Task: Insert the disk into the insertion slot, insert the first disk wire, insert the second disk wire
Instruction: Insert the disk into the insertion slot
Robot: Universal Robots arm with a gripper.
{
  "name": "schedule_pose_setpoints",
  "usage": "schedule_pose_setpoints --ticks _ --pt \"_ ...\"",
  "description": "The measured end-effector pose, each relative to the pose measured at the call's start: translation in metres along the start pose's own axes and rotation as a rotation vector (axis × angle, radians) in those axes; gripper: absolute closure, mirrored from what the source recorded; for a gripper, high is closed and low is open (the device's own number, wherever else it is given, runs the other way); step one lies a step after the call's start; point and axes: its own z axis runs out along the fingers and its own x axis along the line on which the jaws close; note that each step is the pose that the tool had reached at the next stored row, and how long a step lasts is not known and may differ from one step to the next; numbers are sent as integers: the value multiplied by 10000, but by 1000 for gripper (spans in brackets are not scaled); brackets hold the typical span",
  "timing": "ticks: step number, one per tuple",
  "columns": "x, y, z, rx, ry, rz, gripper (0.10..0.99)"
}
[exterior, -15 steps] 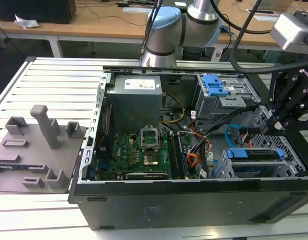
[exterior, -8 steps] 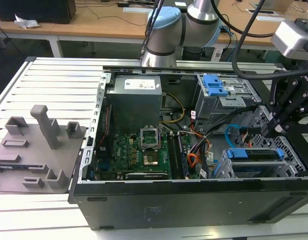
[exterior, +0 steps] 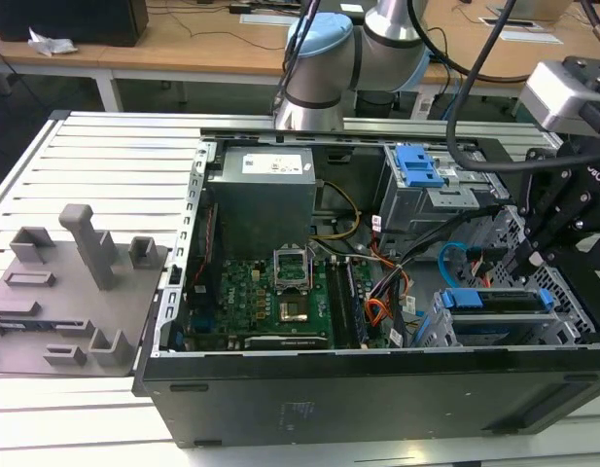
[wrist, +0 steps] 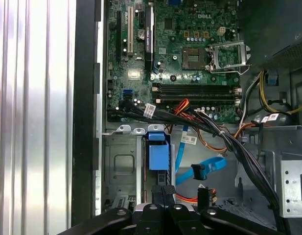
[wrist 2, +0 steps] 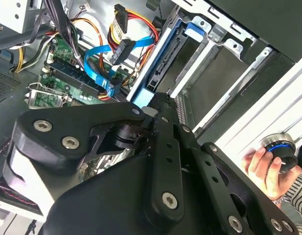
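Blue-framed disk in insertion slot, end effector above

An open case lies on the table, with a fixture plate beside it at the exterior view's left. Inside, the power supply sits far and the motherboard lies in front of it. At the exterior view's right, the disk sits in the insertion slot, with the taller cage behind.

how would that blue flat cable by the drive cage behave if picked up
Probably floppy: the blue cable curls and folds in both wrist views, so it should bend under a push. Likely light, being thin and flat. Its black plug looks free, so it may swing.
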Motion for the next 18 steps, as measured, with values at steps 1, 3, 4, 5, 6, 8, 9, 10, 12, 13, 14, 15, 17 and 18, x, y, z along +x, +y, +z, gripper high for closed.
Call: schedule_pose_setpoints --ticks 1,3,4,5,6,8,9,10,12,13,14,15,17,18 --pt "0 -3 21 0 0 0 980" --pt "0 -9 29 0 2 -1 980" --pt "1 -22 35 0 0 -1 980" --pt "0 -31 36 0 -2 0 980" --pt "0 -39 37 0 -1 -1 980" --pt "0 -46 36 0 0 1 980" --pt "0 -47 36 0 0 1 980" --pt "0 -48 36 0 -1 0 980" --pt "0 -48 36 0 0 1 980" --pt "0 -48 36 0 0 0 980" --pt "0 -48 36 0 0 0 980" --pt "0 -48 36 0 -1 0 980" --pt "0 -49 36 0 -1 0 980" --pt "0 -49 36 0 0 -1 980"
